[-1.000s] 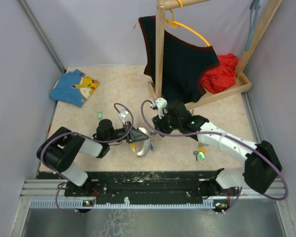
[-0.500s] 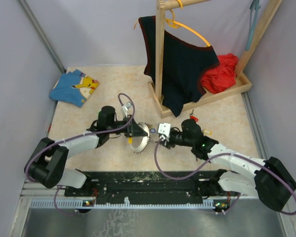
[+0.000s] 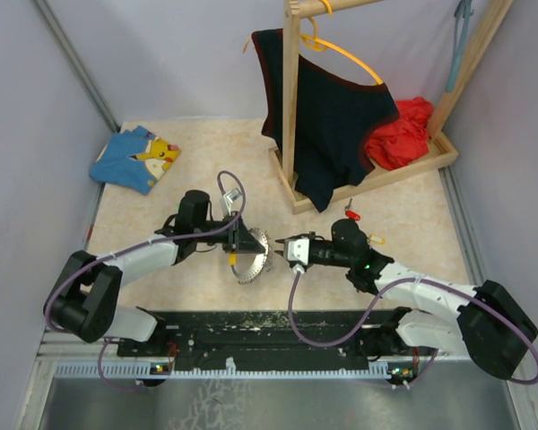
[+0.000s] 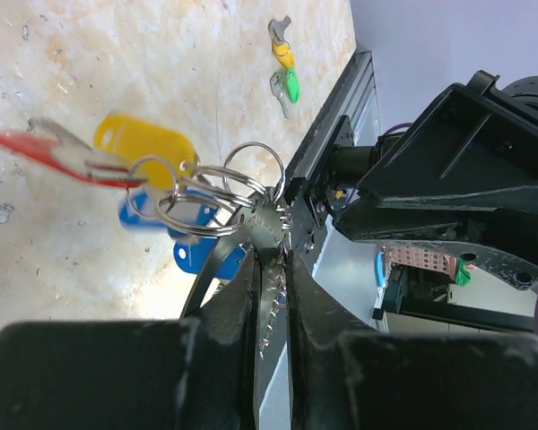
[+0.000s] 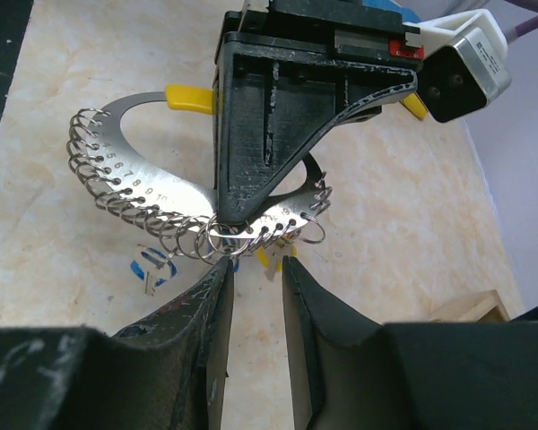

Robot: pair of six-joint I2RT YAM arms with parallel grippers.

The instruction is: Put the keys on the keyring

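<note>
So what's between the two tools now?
The keyring, held by the left tool; its rings hang just off the tips of the right tool. Clearest in the right wrist view.

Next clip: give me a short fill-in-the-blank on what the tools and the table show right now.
1. The tool shut on the metal keyring belongs to the ___ arm.
2. The black vest hangs from an ___ hanger.
3. Beside the yellow-headed key on the table lies a second key, with a ___ head.
Missing words: left; orange; green.
</note>
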